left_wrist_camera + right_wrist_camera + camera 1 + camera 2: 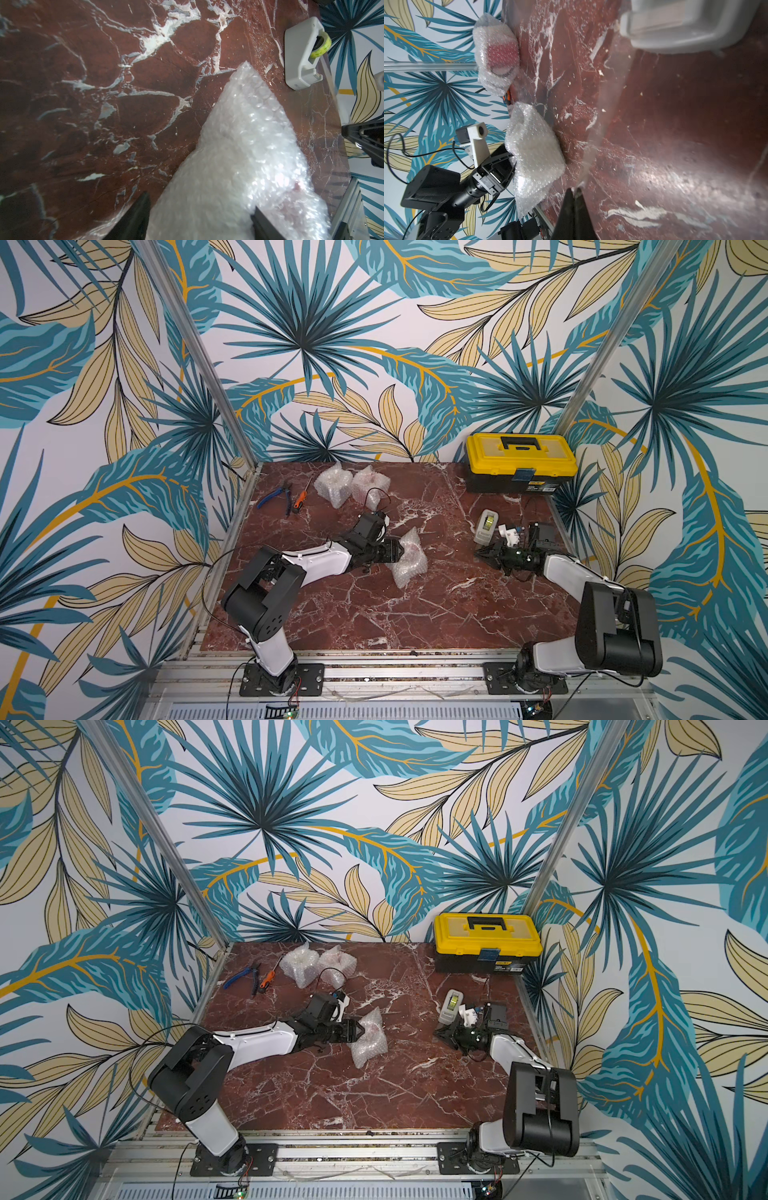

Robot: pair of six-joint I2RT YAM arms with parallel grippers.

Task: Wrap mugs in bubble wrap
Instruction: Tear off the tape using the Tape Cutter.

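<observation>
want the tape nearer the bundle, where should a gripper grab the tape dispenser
Pinch the grey tape dispenser across its narrow width, mid-body, coming straight down from above: it sits flat on the table, and its long sides run parallel.

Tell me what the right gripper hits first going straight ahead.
Probably the bubble-wrapped mug held by the left gripper; only bare table lies between. Depth is unclear: the right gripper, pinching a tape strip, could skim past.

- My fingers (135, 220) press on both sides of the bubble-wrapped bundle (239, 162), with a pinkish patch showing through it.
- Red marble tabletop (104, 83) beneath.
- Grey tape dispenser (301, 56) beyond, apart.
</observation>
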